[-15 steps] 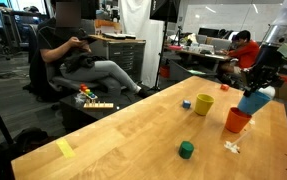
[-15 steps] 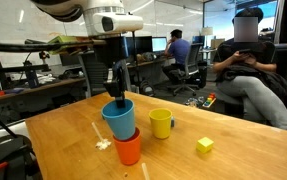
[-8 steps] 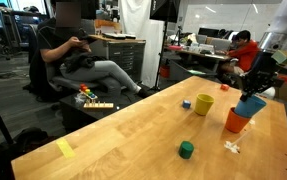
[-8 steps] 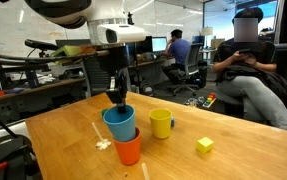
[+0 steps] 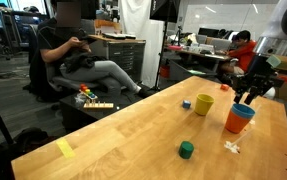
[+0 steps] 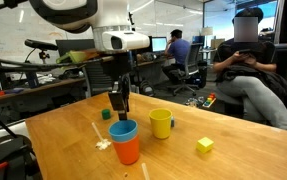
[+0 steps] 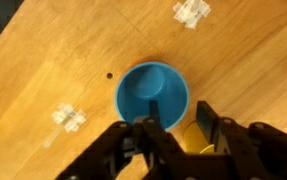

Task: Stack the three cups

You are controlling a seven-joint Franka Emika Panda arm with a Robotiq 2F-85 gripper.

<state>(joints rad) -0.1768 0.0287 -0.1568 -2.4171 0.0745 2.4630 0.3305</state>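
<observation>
The blue cup [image 5: 243, 110] sits nested inside the orange-red cup [image 5: 237, 123], so only its rim shows; the pair also shows in an exterior view, blue cup [image 6: 123, 130] in orange-red cup [image 6: 129, 152]. The yellow cup [image 5: 203, 104] stands alone beside them [image 6: 161, 123]. My gripper [image 5: 246, 94] hangs just above the stack [image 6: 117, 102], open and empty. In the wrist view the blue cup [image 7: 153, 93] lies below the open gripper [image 7: 176, 128], and a bit of the yellow cup [image 7: 194, 141] shows between the fingers.
A dark green block [image 5: 186, 150] and a tiny blue block [image 5: 186, 103] lie on the wooden table [image 5: 123, 130]. A yellow block [image 6: 204, 145] lies near the yellow cup. White scraps [image 7: 192, 12] lie by the stack. A seated person [image 5: 83, 50] is beyond the table's edge.
The blue cup, held tilted above the orange-red cup, has gone down into it. The gripper has let go and moved down slightly.
</observation>
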